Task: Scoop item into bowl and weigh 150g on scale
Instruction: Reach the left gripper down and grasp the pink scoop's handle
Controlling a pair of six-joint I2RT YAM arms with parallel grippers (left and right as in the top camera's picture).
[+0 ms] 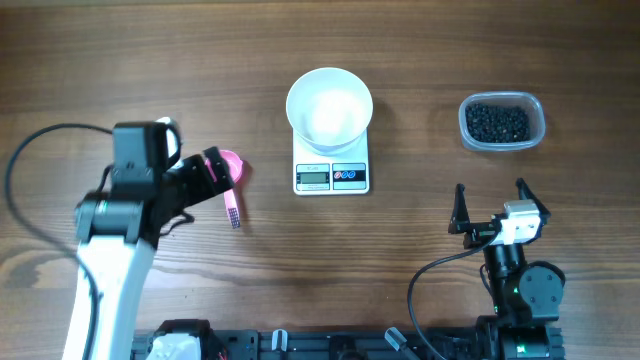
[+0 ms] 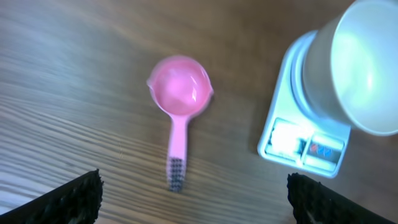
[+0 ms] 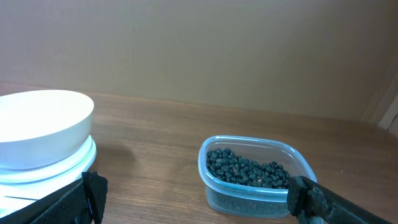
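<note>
The white bowl (image 1: 329,108) stands on the small white scale (image 1: 331,178), and nothing shows inside it. The item, a heap of black beans (image 1: 497,122), fills a clear plastic tub (image 1: 533,112) to the right. Left of the scale a pink scoop (image 1: 230,172) lies on the table, handle toward the front edge. My left gripper (image 1: 218,175) hovers open over the scoop. In the left wrist view the scoop (image 2: 179,93) lies between and ahead of my fingers (image 2: 68,199), untouched. My right gripper (image 1: 490,205) stands open in front of the tub, holding nothing; its wrist view shows the beans (image 3: 249,171) just ahead.
A wooden table (image 1: 120,60) carries everything. A black cable (image 1: 30,150) loops at the left and another (image 1: 425,280) near the right arm's base. The bowl (image 3: 43,127) on the scale is at the left of the right wrist view.
</note>
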